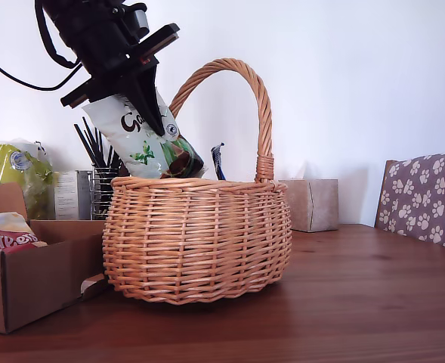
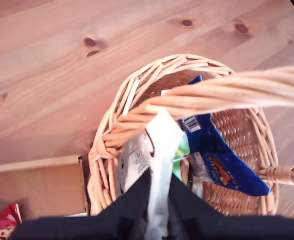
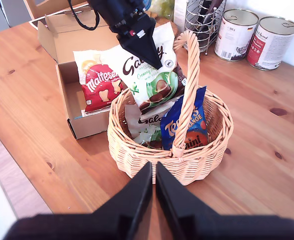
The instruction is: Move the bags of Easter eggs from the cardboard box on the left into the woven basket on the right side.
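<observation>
White crinkly bag (image 1: 143, 136) hangs pinched in my first gripper (image 1: 148, 106) above the woven basket (image 1: 197, 238), upper left of the exterior frame, poised for dropping; my second gripper (image 3: 154, 182) has its fingers pressed together, empty.

Soft, even daylight fills all views. The woven basket (image 1: 197, 238) casts a faint shadow on the desk (image 1: 343, 302). Focus is fairly sharp.

— Where do your cameras sit?
— One sits low on the table, side-on, near the woven basket (image 1: 197, 238). Your two wrist cameras look down into that same basket, one very close, one higher.
</observation>
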Robot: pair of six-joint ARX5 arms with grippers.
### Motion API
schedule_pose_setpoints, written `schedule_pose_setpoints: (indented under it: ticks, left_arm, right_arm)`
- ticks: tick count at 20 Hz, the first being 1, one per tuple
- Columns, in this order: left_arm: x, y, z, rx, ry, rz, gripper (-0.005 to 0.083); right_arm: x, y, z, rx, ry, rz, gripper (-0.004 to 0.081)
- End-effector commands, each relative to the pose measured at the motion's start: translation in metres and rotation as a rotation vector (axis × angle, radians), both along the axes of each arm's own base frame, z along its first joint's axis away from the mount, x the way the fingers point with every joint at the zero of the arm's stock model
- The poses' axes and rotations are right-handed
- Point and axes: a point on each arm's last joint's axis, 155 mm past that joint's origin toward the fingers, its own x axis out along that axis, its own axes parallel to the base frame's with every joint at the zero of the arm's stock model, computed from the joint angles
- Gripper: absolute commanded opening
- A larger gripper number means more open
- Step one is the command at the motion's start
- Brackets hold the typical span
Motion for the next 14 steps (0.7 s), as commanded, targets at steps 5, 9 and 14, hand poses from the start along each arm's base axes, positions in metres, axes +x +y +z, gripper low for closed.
schedule_pose_setpoints:
  ticks: [5, 9, 14]
  left_arm:
    - [-0.006, 0.000, -0.007, -0.003, 0.053, 0.030, 0.0063]
    - [-0.010, 0.003, -0.011, 0.011, 0.077, 0.038, 0.0287]
    - [-0.003, 0.009, -0.008, 0.044, 0.025, 0.036, 0.0251]
  right_arm:
    - [-0.001, 0.000, 0.003, 0.006, -0.010, 0.001, 0.0005]
    - [-0.001, 0.000, 0.003, 0.006, -0.010, 0.001, 0.0005]
    - [-0.001, 0.000, 0.003, 0.006, -0.008, 0.002, 0.0005]
